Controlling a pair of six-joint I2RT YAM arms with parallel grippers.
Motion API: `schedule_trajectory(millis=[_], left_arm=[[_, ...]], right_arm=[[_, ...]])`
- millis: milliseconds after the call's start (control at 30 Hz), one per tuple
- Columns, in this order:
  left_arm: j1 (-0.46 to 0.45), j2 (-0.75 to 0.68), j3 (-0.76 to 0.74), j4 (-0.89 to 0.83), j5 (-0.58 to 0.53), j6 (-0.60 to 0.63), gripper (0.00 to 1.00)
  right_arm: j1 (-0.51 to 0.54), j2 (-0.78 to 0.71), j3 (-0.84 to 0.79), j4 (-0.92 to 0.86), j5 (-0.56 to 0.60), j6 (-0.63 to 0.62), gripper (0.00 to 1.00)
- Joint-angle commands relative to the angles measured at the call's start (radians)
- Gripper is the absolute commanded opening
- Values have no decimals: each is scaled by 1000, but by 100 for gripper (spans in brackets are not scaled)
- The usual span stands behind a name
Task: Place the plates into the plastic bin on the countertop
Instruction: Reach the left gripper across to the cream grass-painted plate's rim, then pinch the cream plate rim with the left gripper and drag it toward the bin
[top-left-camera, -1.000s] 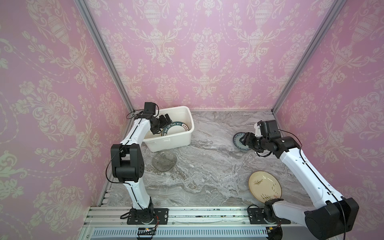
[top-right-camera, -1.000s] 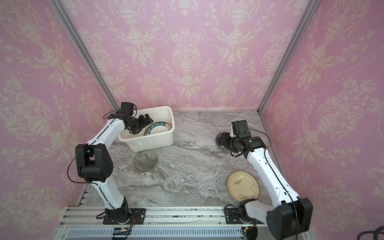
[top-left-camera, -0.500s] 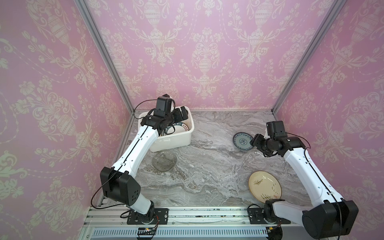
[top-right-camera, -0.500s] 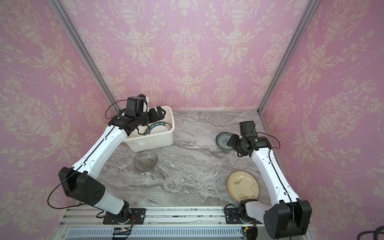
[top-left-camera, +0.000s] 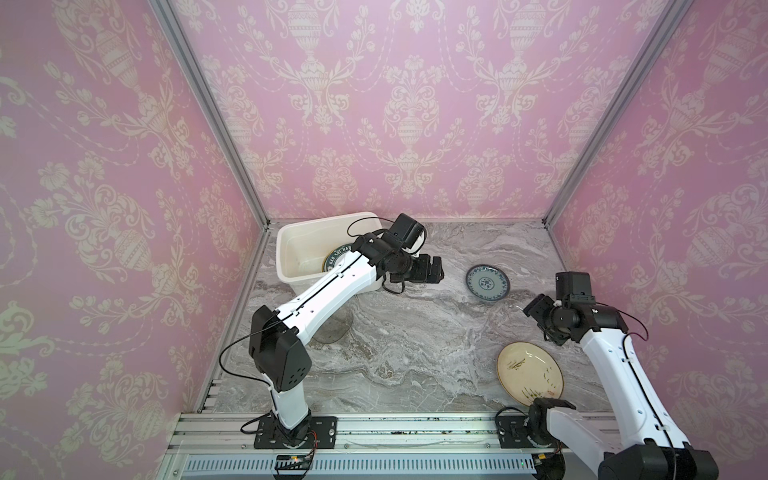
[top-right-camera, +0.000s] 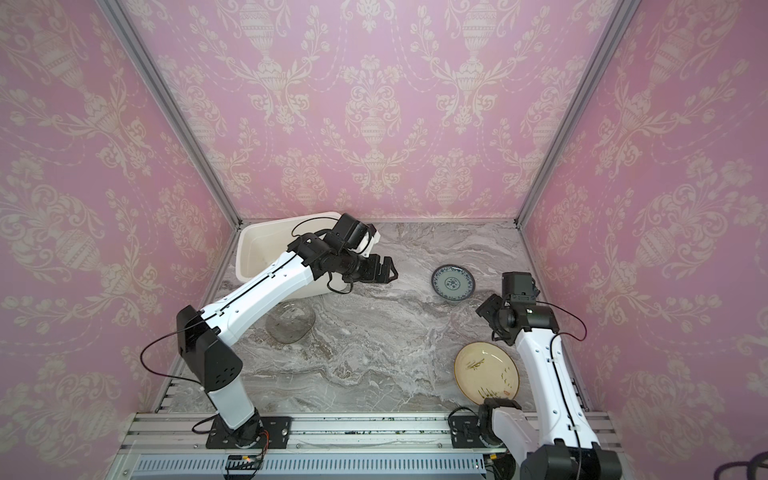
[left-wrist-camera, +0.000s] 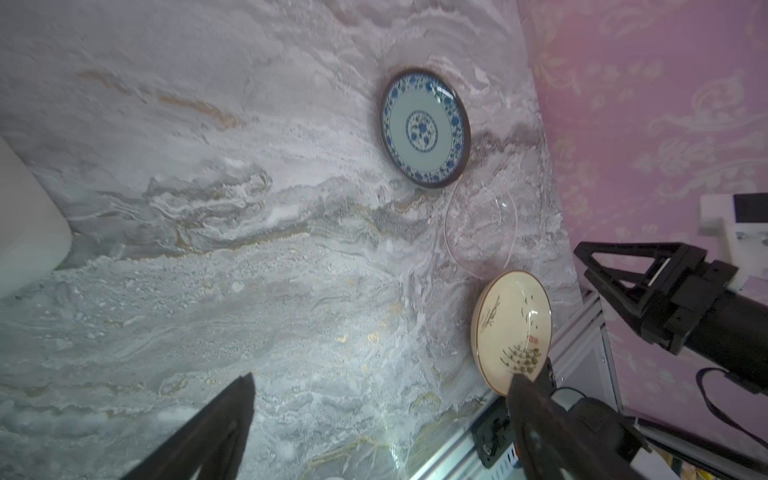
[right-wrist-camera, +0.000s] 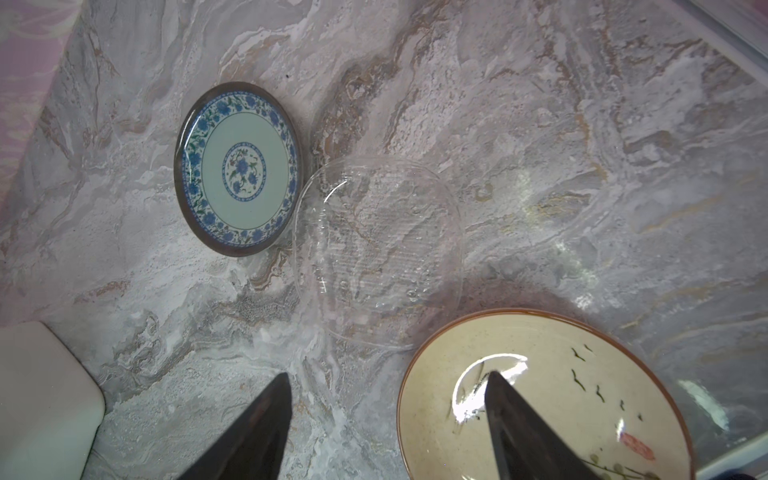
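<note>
A blue-patterned plate (top-left-camera: 487, 282) (top-right-camera: 452, 282) (left-wrist-camera: 424, 129) (right-wrist-camera: 239, 168) lies on the countertop (top-left-camera: 415, 332) at the back right. A clear glass plate (right-wrist-camera: 378, 249) (left-wrist-camera: 480, 230) sits beside it, and a cream plate (top-left-camera: 530, 374) (top-right-camera: 486, 372) (right-wrist-camera: 540, 395) lies nearer the front. Another clear grey plate (top-right-camera: 291, 322) rests by the plastic bin (top-left-camera: 328, 218) (top-right-camera: 257, 249), which holds a dark-rimmed plate (top-left-camera: 334, 259). My left gripper (top-left-camera: 432, 270) (top-right-camera: 384, 270) (left-wrist-camera: 382, 378) hangs open and empty just right of the bin. My right gripper (top-left-camera: 532, 308) (top-right-camera: 484, 309) (right-wrist-camera: 388, 374) is open and empty above the cream plate's edge.
Pink patterned walls close in the left, back and right sides. An aluminium rail (top-left-camera: 395, 428) carrying both arm bases runs along the front edge. The left arm's white link (top-left-camera: 324, 295) stretches over the bin's front wall and part of the grey glass plate.
My left arm has swung out of the bin to the right, still open and empty. My right gripper has drawn back from the blue plate toward the front and opened wider. The plates stay put.
</note>
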Motion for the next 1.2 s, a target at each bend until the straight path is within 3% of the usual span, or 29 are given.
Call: schedule_trajectory(millis=[0,167,367,600,733,933,1000,1167], left_arm=[[-58,41,82,-204,119,83,96],[-139,143,158,-305,157,102,96],[-194,247,132,-179,277,-67,96],[-249,387,232,-192,354,-104,94],[-323,539,421,-314,430,-57,90],[-378,851,949,-580,424,-29,88],[-376,897,997,-593,416,-44,87],[-364,904,934,-523,406,-92,82]], right_arm=[[-9,-59,-38,36,68,53,75],[-15,-92,-76,45,89,62,77],[-16,-112,-98,63,73,98,76],[-16,-118,-63,42,90,80,76],[-16,-113,-47,40,85,82,76],[-15,-131,-72,23,43,105,76],[-16,-144,-77,13,32,109,75],[-16,-179,-66,-19,45,89,75]])
